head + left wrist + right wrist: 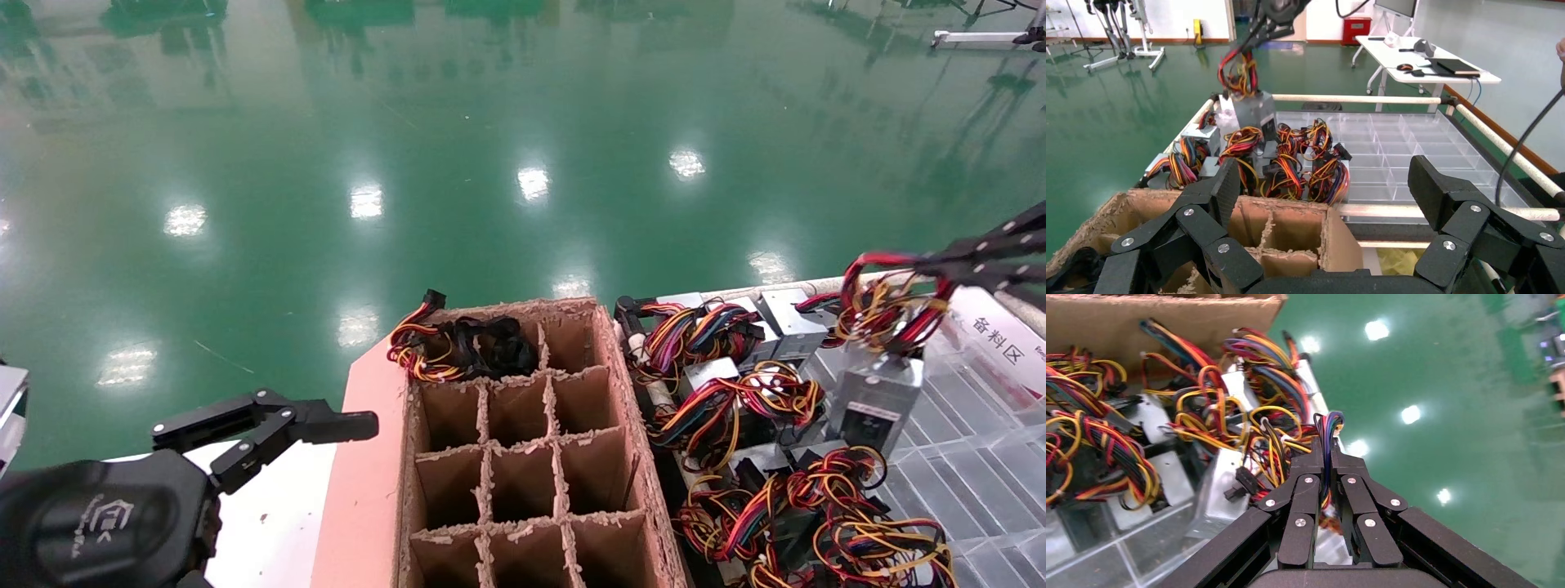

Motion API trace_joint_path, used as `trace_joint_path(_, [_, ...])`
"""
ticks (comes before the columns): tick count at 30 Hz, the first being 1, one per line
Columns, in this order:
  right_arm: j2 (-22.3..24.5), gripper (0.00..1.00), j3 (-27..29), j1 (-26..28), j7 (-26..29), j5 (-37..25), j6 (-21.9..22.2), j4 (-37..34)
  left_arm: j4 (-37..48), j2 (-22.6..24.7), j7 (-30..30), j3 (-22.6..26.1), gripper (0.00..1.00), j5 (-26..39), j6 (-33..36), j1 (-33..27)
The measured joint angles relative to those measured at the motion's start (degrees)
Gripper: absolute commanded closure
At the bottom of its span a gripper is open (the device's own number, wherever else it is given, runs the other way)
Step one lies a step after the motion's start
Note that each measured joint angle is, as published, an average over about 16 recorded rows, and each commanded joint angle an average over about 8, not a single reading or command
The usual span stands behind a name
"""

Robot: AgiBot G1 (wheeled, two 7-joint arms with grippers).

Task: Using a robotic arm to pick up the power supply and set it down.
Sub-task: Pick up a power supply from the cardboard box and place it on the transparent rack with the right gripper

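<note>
Head view: the right gripper [927,269] reaches in from the right edge, fingers pinched on the wire bundle [887,306] of one power supply [874,400], which hangs by those wires above the clear compartment tray [981,457], box end down and slightly tilted. Other supplies [735,384] lie heaped at the tray's left side, wires tangled. Just left stands the cardboard divider grid [523,457]; its far-left cell already holds a dark bundle of wires [458,347], the other cells look bare. The left gripper [270,429] sits low at the near left, beside the grid, fingers spread and holding nothing (parked, by the look of it). Left wrist view: the same spread fingers [1220,196] frame the grid's corner, and beyond it the lifted supply dangles over the heap. Right wrist view: jaws closed tight on a few strands, with the silver box below them. Gripping the wires probably avoids the smooth, wide casing, but the load can swing, so the carry towards a grid cell likely needs a slow, steady path.
</note>
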Motion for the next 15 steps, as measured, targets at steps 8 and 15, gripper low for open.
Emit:
trace_joint_path(8, [-2.52,1.00,0.47,-2.87,-3.29,1.33,1.09,-4.04,0.00,0.00,0.01,0.01,0.00,-0.01,0.00,0.00])
trace_joint_path(15, [-3.52,1.00,1.78,-5.52,-7.33,3.51,2.41,-8.12,0.00,-0.01,0.01,0.02,0.00,-0.01,-0.01,-0.01])
